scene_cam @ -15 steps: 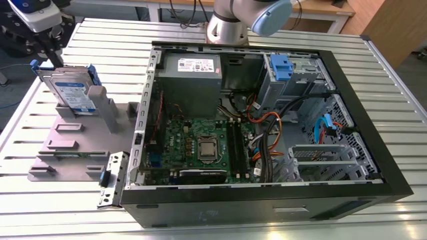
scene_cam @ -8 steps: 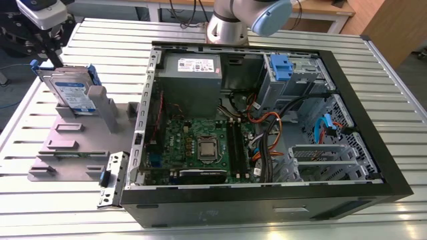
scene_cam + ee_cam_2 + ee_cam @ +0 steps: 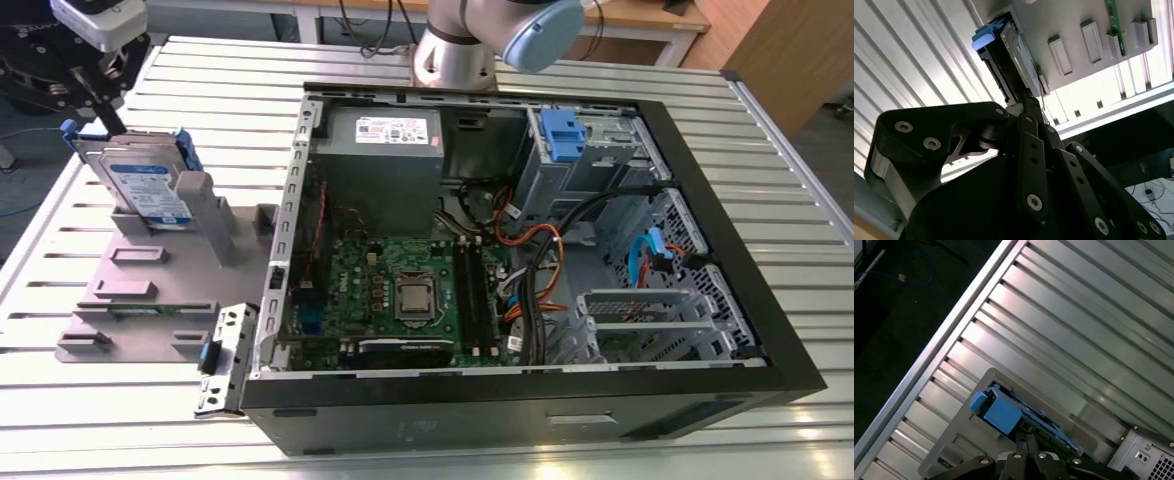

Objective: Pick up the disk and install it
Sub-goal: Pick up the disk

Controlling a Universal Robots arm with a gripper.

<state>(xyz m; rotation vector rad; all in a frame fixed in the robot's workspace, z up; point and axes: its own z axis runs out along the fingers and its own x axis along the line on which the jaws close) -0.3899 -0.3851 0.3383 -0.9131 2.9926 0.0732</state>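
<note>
1. I see the disk (image 3: pixel 134 180) outside the computer case (image 3: pixel 467 410). It sits in a grey holder (image 3: pixel 134 300) on the ribbed metal bench (image 3: pixel 120 410), toward the exterior view's left.
2. The disk is not lying flat. It stands on its lower end in the holder's slot and leans back, so its long axis rises out of the holder at a tilt.
3. Its blue-and-white label face looks up and toward the exterior camera. The blue bracket runs along both side edges.
4. The upper end of the disk points toward my claw (image 3: pixel 110 125), which hangs just above it.
5. In the second wrist view the claw (image 3: pixel 1027 94) reads as clenched. The black fingertips are drawn together into one narrow point right at the disk (image 3: pixel 1004 65), at the end away from its blue end piece.
6. In the first wrist view the tips of the claw (image 3: pixel 1026 439) also sit together, right by the blue bracket of the disk (image 3: pixel 1001 415).
7. I cannot tell whether the tips touch the disk or only come close to it.
8. The case lies open on its side, well apart from the disk, with its circuit board (image 3: pixel 400 290) showing.
</note>
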